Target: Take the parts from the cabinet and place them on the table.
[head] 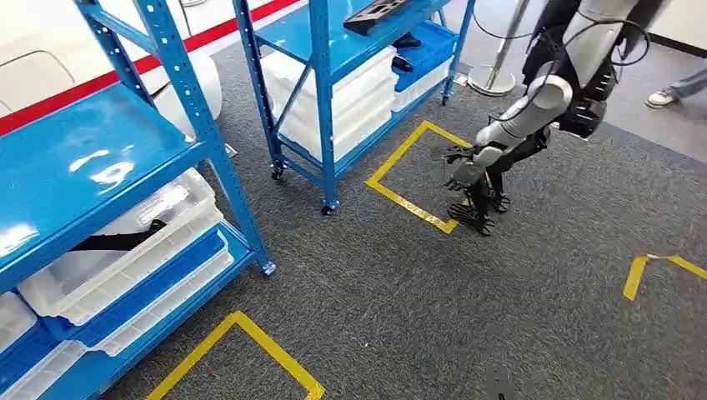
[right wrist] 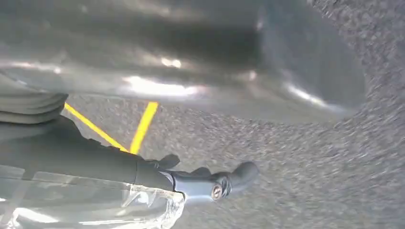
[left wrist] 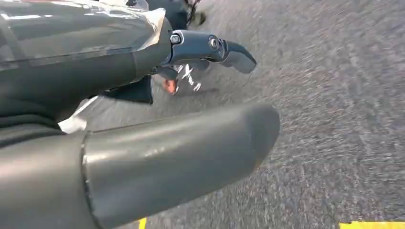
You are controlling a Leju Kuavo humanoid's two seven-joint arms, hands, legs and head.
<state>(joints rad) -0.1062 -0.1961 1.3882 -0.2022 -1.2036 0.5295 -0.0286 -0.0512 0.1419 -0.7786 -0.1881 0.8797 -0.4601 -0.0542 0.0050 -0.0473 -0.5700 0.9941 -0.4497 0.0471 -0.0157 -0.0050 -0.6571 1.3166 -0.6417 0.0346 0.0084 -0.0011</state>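
Warehouse: blue racks (head: 192,108), floor markings (head: 408,179)

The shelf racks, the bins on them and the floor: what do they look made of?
The shelf racks look like painted steel: glossy blue with punched uprights. The bins seem to be translucent white plastic, milky and see-through. The floor looks like short-pile grey carpet, matte and speckled, with yellow tape lines stuck on.
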